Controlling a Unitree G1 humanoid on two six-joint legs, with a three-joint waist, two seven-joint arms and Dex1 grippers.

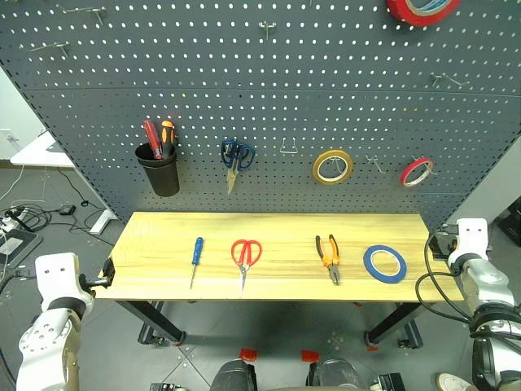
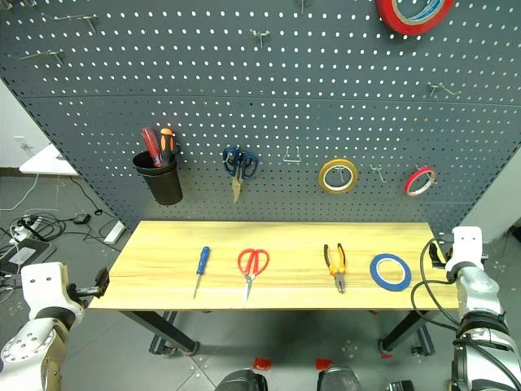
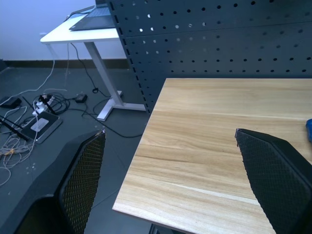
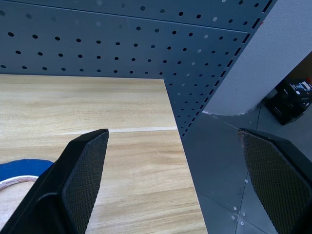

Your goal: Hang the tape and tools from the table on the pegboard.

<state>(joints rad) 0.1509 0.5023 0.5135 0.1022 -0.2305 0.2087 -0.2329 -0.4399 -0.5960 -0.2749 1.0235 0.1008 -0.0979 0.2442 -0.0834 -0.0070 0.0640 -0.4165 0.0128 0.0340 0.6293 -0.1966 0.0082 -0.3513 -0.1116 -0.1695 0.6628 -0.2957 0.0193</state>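
Four task items lie in a row on the table, and I log them from my left. At the table's left end my left gripper hangs just off the corner, its fingers spread wide with nothing between them. First on the wood is the blue-handled screwdriver, lying nearly front to back. Beside it, apart, are the red-handled scissors, handles toward the pegboard, blades toward the front edge. Further right, well apart, are the orange-and-black pliers, handles toward the board. Last is the blue tape, lying flat near the right end. My right gripper sits just off the table's right end, jaws likewise wide and empty, with the tape's edge showing near one finger in the right wrist view. On the pegboard above, again from the left, I note a black cup holding a red and an orange screwdriver, dark-blue-handled scissors hanging blades down, an empty wire hook, a yellow roll, a thin red roll, and a larger red roll at the upper right edge.
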